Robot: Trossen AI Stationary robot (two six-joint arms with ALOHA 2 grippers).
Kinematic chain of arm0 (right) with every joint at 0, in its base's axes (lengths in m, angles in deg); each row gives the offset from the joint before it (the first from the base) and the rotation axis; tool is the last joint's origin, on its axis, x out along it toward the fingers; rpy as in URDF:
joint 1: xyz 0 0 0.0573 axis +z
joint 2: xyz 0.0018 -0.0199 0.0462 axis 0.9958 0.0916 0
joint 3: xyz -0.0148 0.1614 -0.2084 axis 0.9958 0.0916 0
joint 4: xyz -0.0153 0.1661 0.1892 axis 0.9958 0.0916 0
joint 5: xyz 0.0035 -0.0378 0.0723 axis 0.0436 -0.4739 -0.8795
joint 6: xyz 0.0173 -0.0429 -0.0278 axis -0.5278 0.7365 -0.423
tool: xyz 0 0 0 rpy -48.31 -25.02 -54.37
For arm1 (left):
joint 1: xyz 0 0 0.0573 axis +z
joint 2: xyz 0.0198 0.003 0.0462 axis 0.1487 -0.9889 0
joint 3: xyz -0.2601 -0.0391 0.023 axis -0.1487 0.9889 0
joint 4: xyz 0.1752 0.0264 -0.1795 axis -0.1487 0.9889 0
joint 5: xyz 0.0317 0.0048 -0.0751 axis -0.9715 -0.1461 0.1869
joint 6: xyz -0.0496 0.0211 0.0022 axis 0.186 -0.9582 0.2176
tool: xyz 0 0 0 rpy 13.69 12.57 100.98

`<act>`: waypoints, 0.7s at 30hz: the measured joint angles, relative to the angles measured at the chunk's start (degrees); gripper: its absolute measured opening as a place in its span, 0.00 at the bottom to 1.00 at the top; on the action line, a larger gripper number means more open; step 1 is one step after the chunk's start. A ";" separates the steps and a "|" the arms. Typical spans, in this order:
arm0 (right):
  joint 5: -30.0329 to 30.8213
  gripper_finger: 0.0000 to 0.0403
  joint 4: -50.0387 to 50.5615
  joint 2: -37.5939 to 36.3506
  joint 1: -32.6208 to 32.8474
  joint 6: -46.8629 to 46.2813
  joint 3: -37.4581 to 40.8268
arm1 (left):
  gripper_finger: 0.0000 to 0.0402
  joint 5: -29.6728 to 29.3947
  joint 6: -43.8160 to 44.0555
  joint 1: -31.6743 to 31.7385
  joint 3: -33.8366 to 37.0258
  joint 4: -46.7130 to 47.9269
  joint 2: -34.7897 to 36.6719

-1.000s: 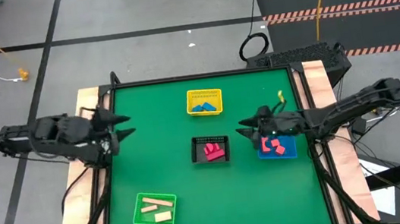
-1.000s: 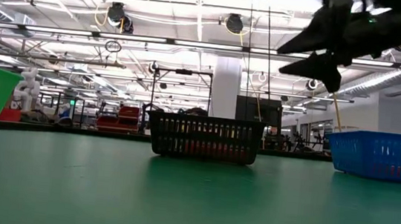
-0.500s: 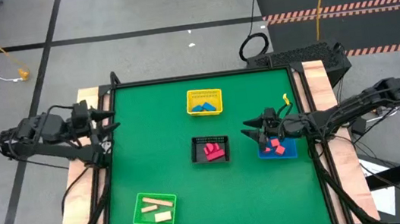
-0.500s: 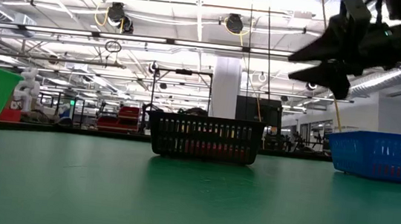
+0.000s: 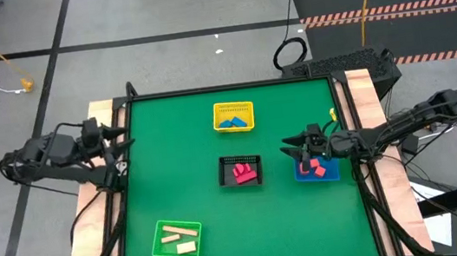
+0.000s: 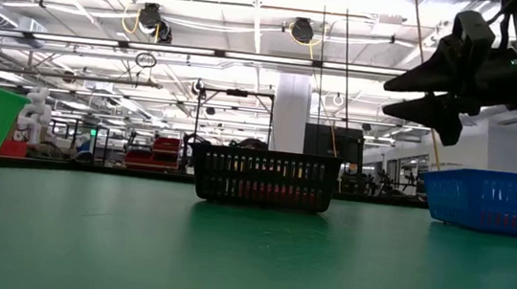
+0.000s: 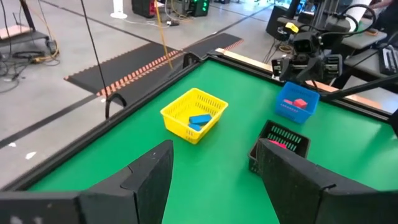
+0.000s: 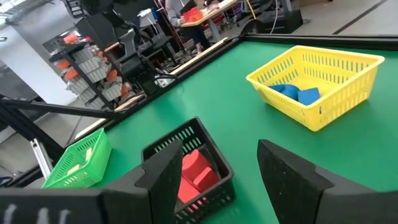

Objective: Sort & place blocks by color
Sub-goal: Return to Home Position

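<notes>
The pink blocks [image 5: 311, 168] are seen at four o'clock of the right gripper [image 5: 287, 150], held open and empty like the left gripper [image 5: 128, 141].

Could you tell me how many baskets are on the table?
4: yellow basket top-centre in the high view, black basket mid-table, blue basket right, green basket lower left.

From overhead, looks straight down on the whole green table [image 5: 179, 151]. From tabletop height, faces level past the black basket [image 6: 264, 179] into the room. From each wrist, looks slantwise down across the table from opposite sides, sharing black basket and yellow basket [image 7: 177, 126] with the overhead view.
</notes>
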 joint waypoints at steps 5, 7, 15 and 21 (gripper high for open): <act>0.00 0.49 -0.65 -0.57 0.00 -0.96 1.18 | 0.58 0.01 1.82 0.00 6.61 -5.23 1.71; 0.00 0.49 -0.49 -0.78 0.00 -1.84 1.79 | 0.58 0.10 2.12 0.00 9.67 -8.48 2.01; -0.15 0.49 -0.83 -0.76 0.00 -4.33 3.05 | 0.58 1.05 1.25 0.00 21.56 -26.78 2.09; -0.15 0.49 -0.75 -0.76 0.00 -4.55 3.06 | 0.58 1.15 0.61 0.00 29.14 -39.80 2.07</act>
